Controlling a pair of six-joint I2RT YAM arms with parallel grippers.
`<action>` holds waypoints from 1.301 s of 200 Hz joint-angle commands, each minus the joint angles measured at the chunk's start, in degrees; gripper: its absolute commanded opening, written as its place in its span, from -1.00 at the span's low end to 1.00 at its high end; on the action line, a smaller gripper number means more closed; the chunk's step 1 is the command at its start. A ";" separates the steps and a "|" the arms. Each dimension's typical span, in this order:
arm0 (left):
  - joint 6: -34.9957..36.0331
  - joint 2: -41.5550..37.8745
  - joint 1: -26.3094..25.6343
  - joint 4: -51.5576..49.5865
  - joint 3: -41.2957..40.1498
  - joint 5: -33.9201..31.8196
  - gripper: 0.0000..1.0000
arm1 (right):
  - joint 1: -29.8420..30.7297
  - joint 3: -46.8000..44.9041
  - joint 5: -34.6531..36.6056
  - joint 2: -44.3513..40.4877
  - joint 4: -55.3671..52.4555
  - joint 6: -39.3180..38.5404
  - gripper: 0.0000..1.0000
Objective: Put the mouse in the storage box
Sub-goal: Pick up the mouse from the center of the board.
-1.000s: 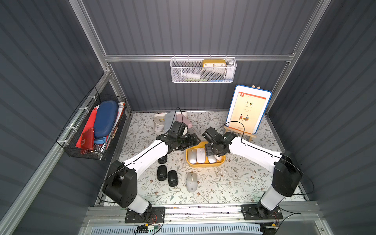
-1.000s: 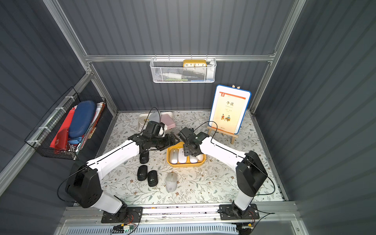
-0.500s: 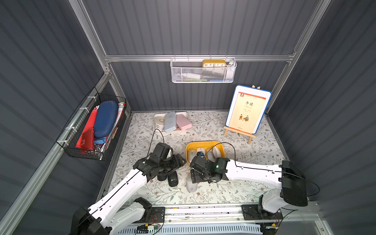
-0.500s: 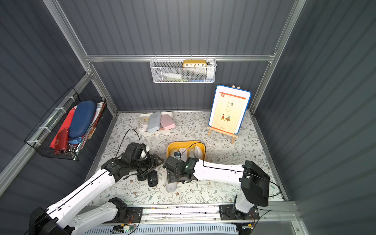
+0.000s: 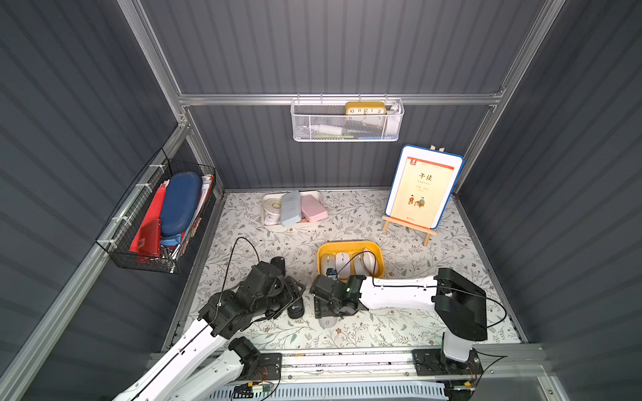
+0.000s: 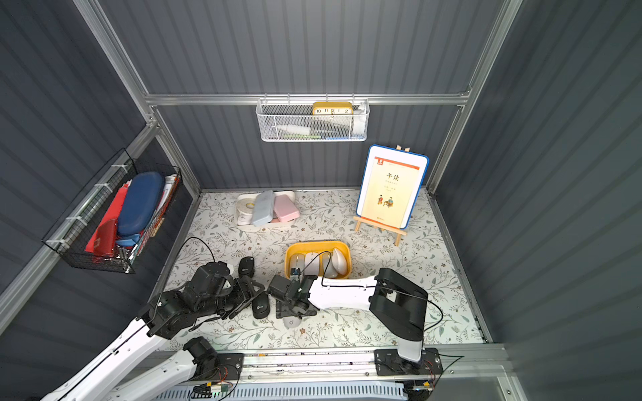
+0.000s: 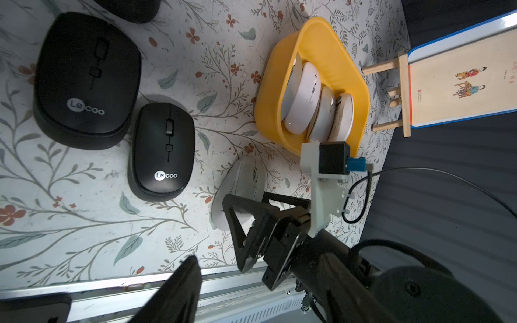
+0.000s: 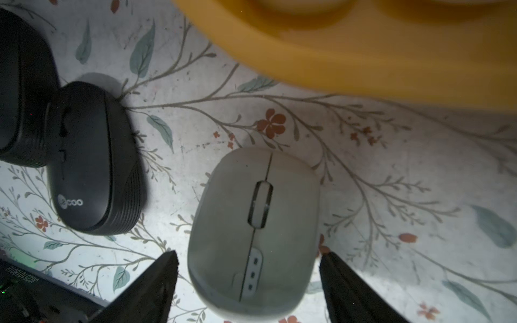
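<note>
Pale grey mouse (image 8: 254,223) lies flat on the floral mat (image 5: 347,222), buttons up, nose toward the yellow storage box (image 5: 347,245). In both top views the box sits at about 12 o'clock from it, near but not touching.

My right claw (image 8: 249,254) hangs over the mouse's tail end, jaws spread, one finger on either side of the shell. Mat shows between one finger and the flank, so nothing is gripped yet. Left claw (image 5: 293,290) hovers off at 9 o'clock, jaws apart and empty as far as the left wrist view shows.

Handling, my guess: hollow hard plastic, light and stiff, with a smooth rounded back. A pinch made high on the dome would likely squirt it out. I'd take it low on the two long flanks, about mid-length, clear of the scroll wheel, with a modest squeeze.

Room:
- Black Lecoo mouse (image 7: 162,151) sits just beside the grey one at 9 to 10 o'clock, with a second black mouse (image 7: 86,81) beyond it. The finger on that side has a narrow lane.
- Front rail (image 5: 347,361) is close at 6 o'clock.
- The box already carries four white mice (image 7: 303,98) packed side by side, some on edge. Bare yellow shows only along one wall.
- The lift must clear the near rim, and the right arm's cable (image 5: 361,252) loops across the box
</note>
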 commanded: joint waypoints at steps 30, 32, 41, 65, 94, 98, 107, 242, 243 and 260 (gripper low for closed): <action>0.66 1.20 -0.13 1.23 -1.01 0.27 0.42 | 0.48 3.56 1.32 3.75 -5.54 2.31 0.64; 0.66 1.21 -0.15 1.17 -1.10 0.29 0.42 | 0.45 3.56 1.29 3.75 -5.72 2.31 0.63; 0.75 1.20 -0.16 1.31 -1.39 0.31 0.42 | 0.50 3.64 1.16 3.67 -6.33 2.29 0.60; 0.47 0.32 -0.18 2.44 -2.64 0.65 0.42 | 0.74 2.97 1.17 3.68 -6.59 3.10 0.41; 0.34 -0.60 -0.11 2.68 -3.12 0.53 0.42 | 1.96 3.64 3.15 3.55 -7.98 1.89 0.19; 0.33 -0.61 -0.11 2.57 -3.04 0.57 0.42 | 2.19 3.87 3.55 3.41 -8.27 1.73 0.18; 0.32 -0.63 -0.15 2.26 -2.82 0.45 0.42 | 2.75 4.23 4.86 2.87 -8.88 1.62 0.17; 14.67 17.40 -0.88 3.19 5.34 0.63 0.31 | -12.13 0.26 16.07 -23.00 -14.43 -15.40 0.21; 14.96 17.62 -0.93 3.22 5.50 0.62 0.31 | -12.41 0.37 15.93 -22.93 -14.34 -15.77 0.21; 19.62 21.75 -1.25 3.33 8.38 0.23 0.31 | -17.94 3.38 11.22 -19.12 -13.58 -21.70 0.23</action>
